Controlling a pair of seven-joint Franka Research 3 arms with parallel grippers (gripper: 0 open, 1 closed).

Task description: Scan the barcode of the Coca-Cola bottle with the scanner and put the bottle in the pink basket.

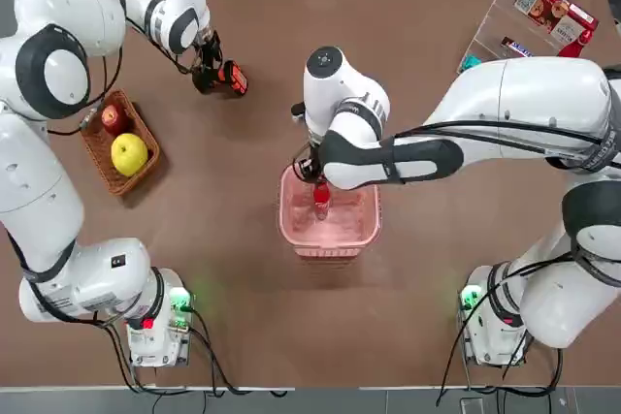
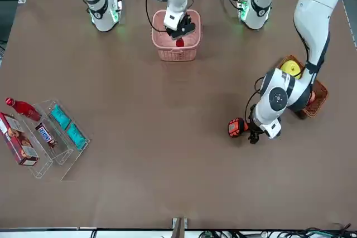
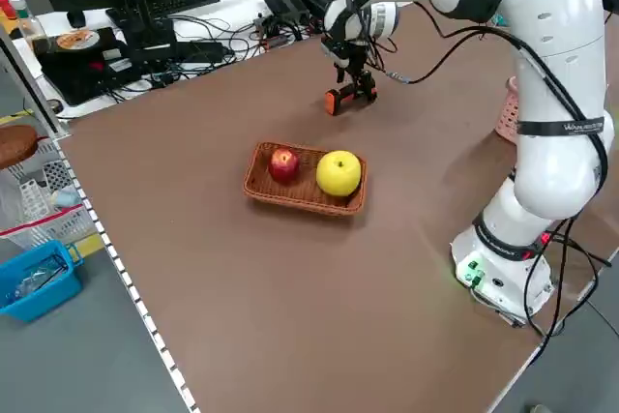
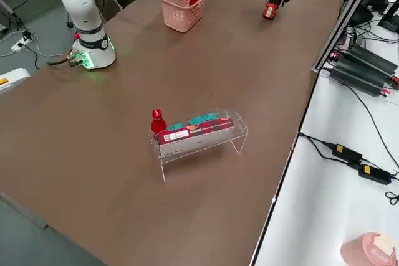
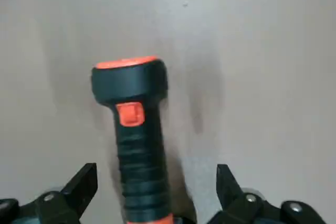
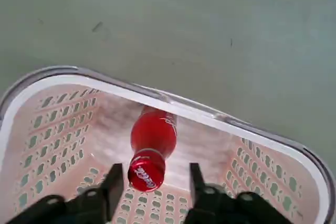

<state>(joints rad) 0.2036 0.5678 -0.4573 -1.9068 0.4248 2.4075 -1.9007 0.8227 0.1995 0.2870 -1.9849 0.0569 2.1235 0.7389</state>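
Note:
The Coca-Cola bottle (image 6: 153, 139) leans in the pink basket (image 1: 332, 238) at mid-table, red cap up. My right gripper (image 6: 154, 176) hangs over the basket, open, one finger on each side of the cap with small gaps. At the far left, the scanner (image 5: 137, 145), black with orange trim, lies on the table. My left gripper (image 5: 155, 176) sits low over its handle, open, its fingers (image 5: 83, 179) well clear of it. The top view shows the scanner (image 1: 234, 78) just right of that gripper (image 1: 206, 75).
A brown wicker basket (image 1: 98, 147) with a red apple and a yellow fruit sits at the left. A clear rack (image 2: 56, 137) with snack packets and a red bottle (image 2: 21, 107) beside it stands at the far right corner.

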